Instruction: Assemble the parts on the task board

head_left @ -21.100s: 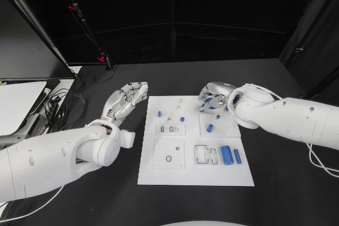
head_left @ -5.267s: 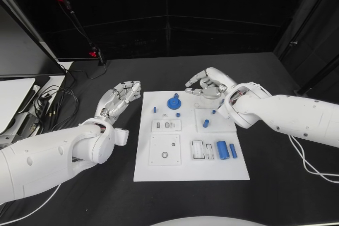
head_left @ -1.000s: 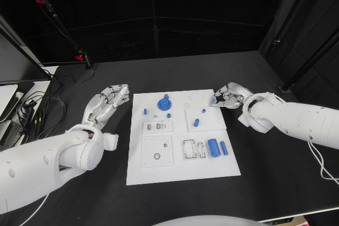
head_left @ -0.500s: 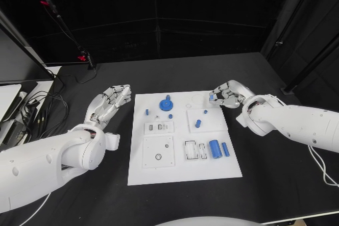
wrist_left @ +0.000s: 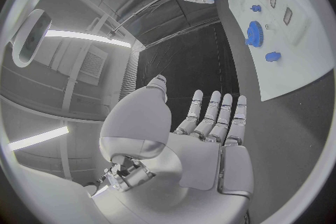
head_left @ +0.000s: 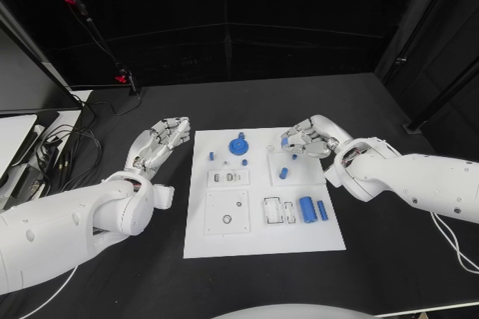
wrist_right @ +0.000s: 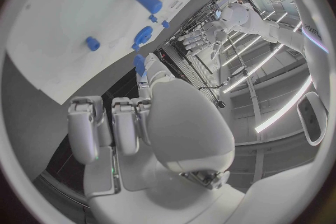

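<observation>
While the right hand [head_left: 307,139] pinches a small blue peg [head_left: 295,140] over the board's [head_left: 264,243] far right corner | open seats lie toward the board's middle | left hand [head_left: 162,140] spread, off the left edge, farther.

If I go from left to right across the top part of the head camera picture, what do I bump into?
Left hand → small blue peg → big blue gear → right hand, which pinches a small blue part in its fingers.
</observation>
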`<state>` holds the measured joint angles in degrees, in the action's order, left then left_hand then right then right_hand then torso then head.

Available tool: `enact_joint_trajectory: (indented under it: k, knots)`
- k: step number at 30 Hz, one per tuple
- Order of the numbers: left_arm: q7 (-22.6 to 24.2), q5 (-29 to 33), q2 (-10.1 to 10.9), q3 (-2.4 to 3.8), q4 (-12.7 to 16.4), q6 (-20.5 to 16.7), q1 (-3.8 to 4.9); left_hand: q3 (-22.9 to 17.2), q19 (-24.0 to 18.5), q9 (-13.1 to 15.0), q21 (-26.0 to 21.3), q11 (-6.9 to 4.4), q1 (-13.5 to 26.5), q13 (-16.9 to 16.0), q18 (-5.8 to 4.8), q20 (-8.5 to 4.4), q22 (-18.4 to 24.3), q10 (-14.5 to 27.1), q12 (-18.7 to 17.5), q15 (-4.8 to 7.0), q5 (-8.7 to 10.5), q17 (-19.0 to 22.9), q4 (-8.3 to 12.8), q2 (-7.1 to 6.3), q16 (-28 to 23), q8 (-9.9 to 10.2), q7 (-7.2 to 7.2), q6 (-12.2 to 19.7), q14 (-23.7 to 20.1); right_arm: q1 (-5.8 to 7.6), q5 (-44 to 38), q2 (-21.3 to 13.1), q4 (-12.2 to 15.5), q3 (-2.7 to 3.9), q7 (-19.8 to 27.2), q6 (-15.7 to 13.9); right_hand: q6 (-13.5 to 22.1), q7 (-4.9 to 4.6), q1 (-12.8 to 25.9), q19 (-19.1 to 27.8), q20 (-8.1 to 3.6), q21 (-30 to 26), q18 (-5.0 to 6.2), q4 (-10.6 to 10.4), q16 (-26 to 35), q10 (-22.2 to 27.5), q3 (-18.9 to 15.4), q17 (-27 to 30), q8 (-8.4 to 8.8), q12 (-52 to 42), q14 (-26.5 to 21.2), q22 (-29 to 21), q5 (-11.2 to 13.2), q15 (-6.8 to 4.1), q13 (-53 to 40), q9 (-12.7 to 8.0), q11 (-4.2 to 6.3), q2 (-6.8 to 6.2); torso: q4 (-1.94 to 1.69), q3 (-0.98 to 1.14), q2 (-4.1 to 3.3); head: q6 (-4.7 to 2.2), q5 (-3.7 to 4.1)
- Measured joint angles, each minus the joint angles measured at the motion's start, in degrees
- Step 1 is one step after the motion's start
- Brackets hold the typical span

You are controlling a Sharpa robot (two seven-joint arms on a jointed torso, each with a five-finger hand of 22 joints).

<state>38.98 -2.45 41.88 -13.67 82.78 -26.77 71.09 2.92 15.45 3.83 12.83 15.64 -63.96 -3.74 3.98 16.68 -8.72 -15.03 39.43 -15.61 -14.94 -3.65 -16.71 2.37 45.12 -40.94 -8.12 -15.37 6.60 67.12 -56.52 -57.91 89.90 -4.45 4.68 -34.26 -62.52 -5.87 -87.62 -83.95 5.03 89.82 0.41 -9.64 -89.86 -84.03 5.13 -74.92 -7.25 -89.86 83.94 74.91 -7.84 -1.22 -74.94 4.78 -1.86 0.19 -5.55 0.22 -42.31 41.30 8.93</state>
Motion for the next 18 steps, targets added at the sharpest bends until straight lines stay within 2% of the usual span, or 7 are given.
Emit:
enact_joint_trajectory:
  k: [5,18]
  knots:
    - [0.00,0.00,0.08,0.00,0.06,0.00,0.00,0.00,0.00,0.00,0.00,0.00,0.00,0.00,0.00,0.00,0.00,0.00,0.00,0.00,0.00,0.00,0.00,0.00,0.00,0.00,0.00,0.00,0.00,0.02,-1.65,1.49,2.48,-0.01,-3.46,0.19,0.00,0.00,-0.08,0.00,0.00,0.00,0.00,0.01,0.00,0.00,0.01,0.00,0.00,0.00,0.00,0.00,-0.06,0.00,0.00,-0.11,0.00,0.08,0.00,0.00,0.00,0.47,-0.73]
    - [0.00,0.00,0.09,0.00,0.16,0.00,0.00,0.00,0.00,0.00,0.00,0.00,0.00,0.00,0.00,0.00,0.00,0.00,0.24,0.00,0.00,0.00,0.00,0.00,0.00,0.00,0.00,0.00,0.00,0.01,-5.78,4.96,7.23,-0.02,-12.68,0.13,0.00,-0.01,-0.16,0.00,0.00,0.00,0.00,0.01,0.00,0.00,0.01,0.01,0.17,0.00,0.00,0.00,-0.07,0.00,-0.01,-0.11,0.00,0.14,0.00,-0.01,0.01,1.03,-1.97]
